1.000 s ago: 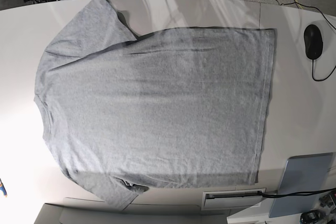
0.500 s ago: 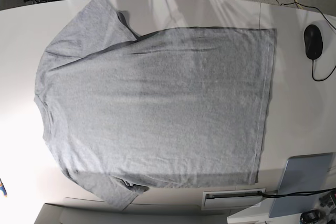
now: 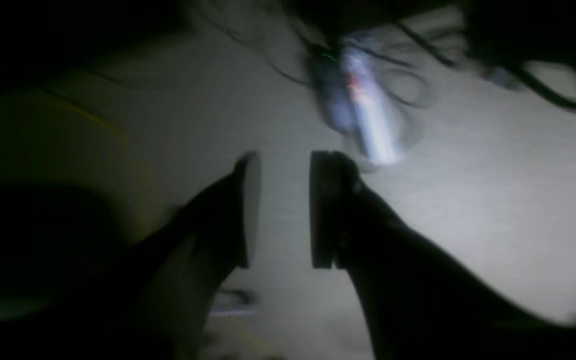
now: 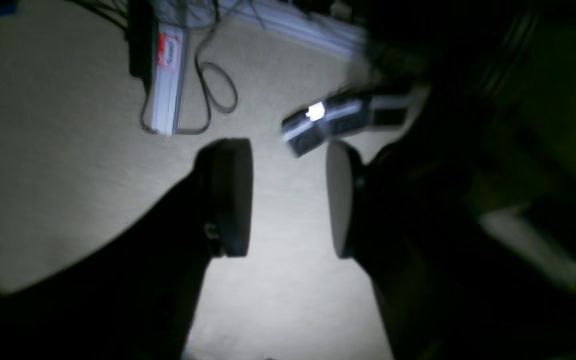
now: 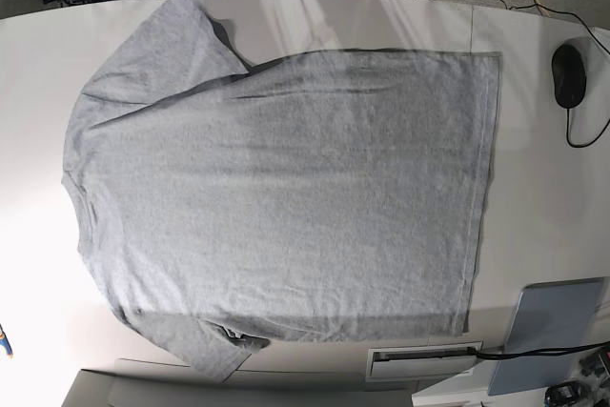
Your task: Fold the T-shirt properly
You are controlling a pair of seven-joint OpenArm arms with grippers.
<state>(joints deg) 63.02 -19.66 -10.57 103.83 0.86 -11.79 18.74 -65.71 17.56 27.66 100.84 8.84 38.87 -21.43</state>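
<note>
I see the white surface (image 5: 534,188) filling the base view, and spread flat across most of it the grey T-shirt (image 5: 286,197), plain side up. Its neck edge points to 9 o'clock and its hem to 3 o'clock, with one sleeve reaching toward 11 o'clock and the other toward 7 o'clock. The cloth lies smooth, with only faint creases near the upper sleeve. Neither arm shows in this view.

At 5 o'clock of the shirt lies a grey pad (image 5: 553,326), just off the hem corner. At 2 o'clock, well apart from the shirt, sits a black mouse (image 5: 568,76) with its cord looping down.

From my left wrist camera, the left gripper (image 3: 278,210) has its jaws apart with nothing between them; behind it is only blurred floor and cables. From the right wrist camera, the right gripper (image 4: 288,197) likewise stands with jaws apart and empty, over carpet with a power strip (image 4: 165,75) toward 11 o'clock.
</note>
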